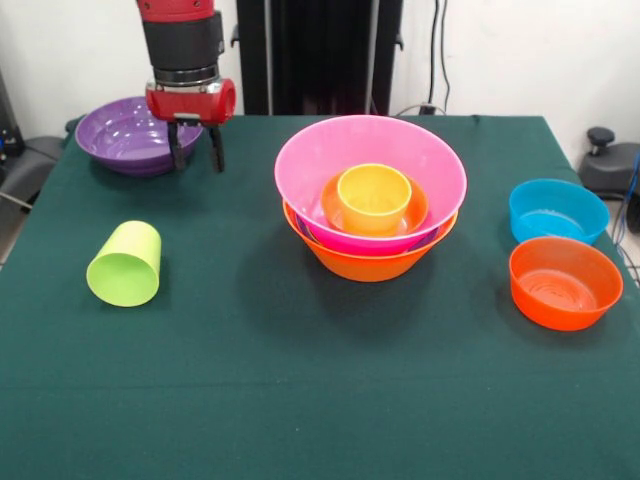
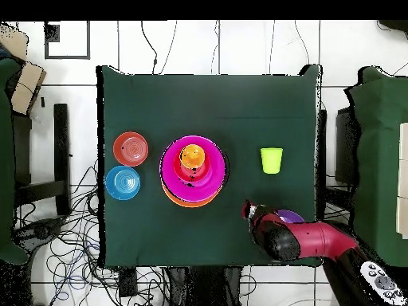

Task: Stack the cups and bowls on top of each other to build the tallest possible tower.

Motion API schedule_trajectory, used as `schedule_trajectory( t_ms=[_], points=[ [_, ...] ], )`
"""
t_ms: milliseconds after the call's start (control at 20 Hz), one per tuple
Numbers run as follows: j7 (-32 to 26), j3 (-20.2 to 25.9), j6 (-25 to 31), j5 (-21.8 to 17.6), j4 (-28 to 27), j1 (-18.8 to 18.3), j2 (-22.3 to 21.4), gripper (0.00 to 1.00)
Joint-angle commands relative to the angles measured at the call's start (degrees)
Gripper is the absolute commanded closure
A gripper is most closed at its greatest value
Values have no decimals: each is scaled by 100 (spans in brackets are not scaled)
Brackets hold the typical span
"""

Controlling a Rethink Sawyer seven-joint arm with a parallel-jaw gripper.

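The tower stands mid-table: a large yellow-orange bowl (image 1: pixel 368 263) at the base, a thin purple rim above it, and a large pink bowl (image 1: pixel 300 165) nested on top. Inside the pink bowl sits a small red-orange bowl (image 1: pixel 412 213) holding the yellow cup (image 1: pixel 373 195) upright. From overhead the tower (image 2: pixel 171 171) is a set of coloured rings. The lime green cup (image 1: pixel 125 263) (image 2: pixel 272 160) lies on its side, mouth toward the camera. My gripper (image 1: pixel 195 150) (image 2: pixel 249 211) hangs open and empty at the right rim of a wide purple bowl (image 1: pixel 125 135) (image 2: pixel 290 216).
A blue bowl (image 1: pixel 557 210) (image 2: pixel 123 182) and a red-orange bowl (image 1: pixel 565 282) (image 2: pixel 130 148) stand upright side by side at the right of the front view. The green cloth table (image 1: pixel 300 400) ends just behind the purple bowl. Cables and chairs surround it.
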Motion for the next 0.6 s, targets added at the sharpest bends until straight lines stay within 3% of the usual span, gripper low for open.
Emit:
schedule_trajectory(
  t_ms=[50, 350, 600],
  points=[
    [-396, -59, 484, -349, -548, 239, 246, 100],
    [-603, 127, 692, -227, -473, 27, 241, 100],
    [-604, 190, 869, -36, -175, -25, -132, 100]
  ],
)
